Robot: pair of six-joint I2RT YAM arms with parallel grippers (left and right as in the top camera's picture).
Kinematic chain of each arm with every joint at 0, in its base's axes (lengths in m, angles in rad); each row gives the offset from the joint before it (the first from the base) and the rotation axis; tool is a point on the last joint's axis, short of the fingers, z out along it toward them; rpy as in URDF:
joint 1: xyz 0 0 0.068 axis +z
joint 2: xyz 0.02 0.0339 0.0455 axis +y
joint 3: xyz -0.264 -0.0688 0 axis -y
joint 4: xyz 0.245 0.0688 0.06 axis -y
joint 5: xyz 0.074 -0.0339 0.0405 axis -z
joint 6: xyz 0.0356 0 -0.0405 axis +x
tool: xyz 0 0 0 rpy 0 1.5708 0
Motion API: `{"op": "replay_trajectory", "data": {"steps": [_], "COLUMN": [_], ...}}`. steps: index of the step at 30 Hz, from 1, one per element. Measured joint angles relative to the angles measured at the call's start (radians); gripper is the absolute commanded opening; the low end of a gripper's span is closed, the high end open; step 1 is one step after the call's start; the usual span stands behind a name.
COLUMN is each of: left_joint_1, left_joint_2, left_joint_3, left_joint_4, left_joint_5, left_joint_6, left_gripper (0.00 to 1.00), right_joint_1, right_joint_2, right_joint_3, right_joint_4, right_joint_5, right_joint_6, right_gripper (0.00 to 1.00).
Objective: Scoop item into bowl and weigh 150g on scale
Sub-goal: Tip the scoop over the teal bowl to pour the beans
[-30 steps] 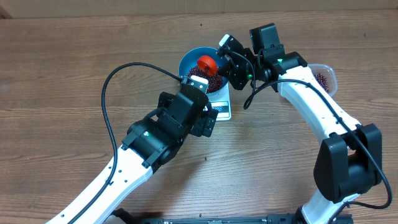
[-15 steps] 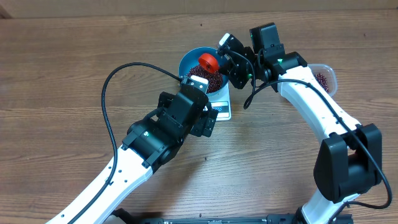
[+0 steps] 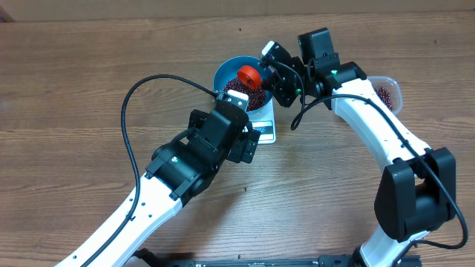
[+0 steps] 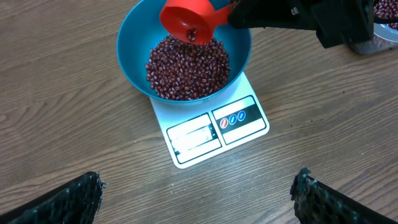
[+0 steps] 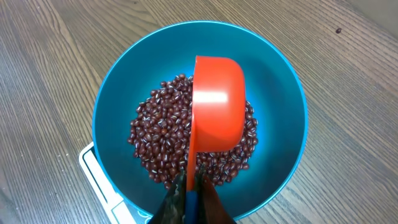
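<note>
Scoop (image 5: 216, 106): glossy red plastic w/ highlight. Bowl (image 5: 121, 87) under it: smooth blue plastic. Table (image 5: 43, 56) around: matt wood grain.

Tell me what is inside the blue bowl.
Dark red-brown beans lie heaped in the bowl. The red scoop, tipped above them, hides some; the floor beneath the beans is covered.

Your right gripper (image 5: 191, 190) pinches the red scoop (image 5: 216, 112) by its handle, overturned above the beans (image 5: 155, 143) in the blue bowl (image 5: 121, 78).
</note>
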Motion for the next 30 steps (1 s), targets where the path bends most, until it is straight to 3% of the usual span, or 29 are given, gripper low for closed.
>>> {"op": "replay_trajectory", "data": {"steps": [21, 30], "left_joint_1": [0.0, 0.0], "left_joint_2": [0.0, 0.0], "left_joint_3": [0.0, 0.0], "left_joint_4": [0.0, 0.0], "left_joint_5": [0.0, 0.0], "left_joint_6": [0.0, 0.0], "left_gripper": [0.99, 1.0], "right_joint_1": [0.0, -0.015], "right_joint_2": [0.0, 0.0], "right_joint_3": [0.0, 0.0], "right_joint_4": [-0.018, -0.022], "right_joint_5": [0.002, -0.117], "right_joint_6": [0.011, 0.253], "right_gripper": [0.04, 0.04]}}
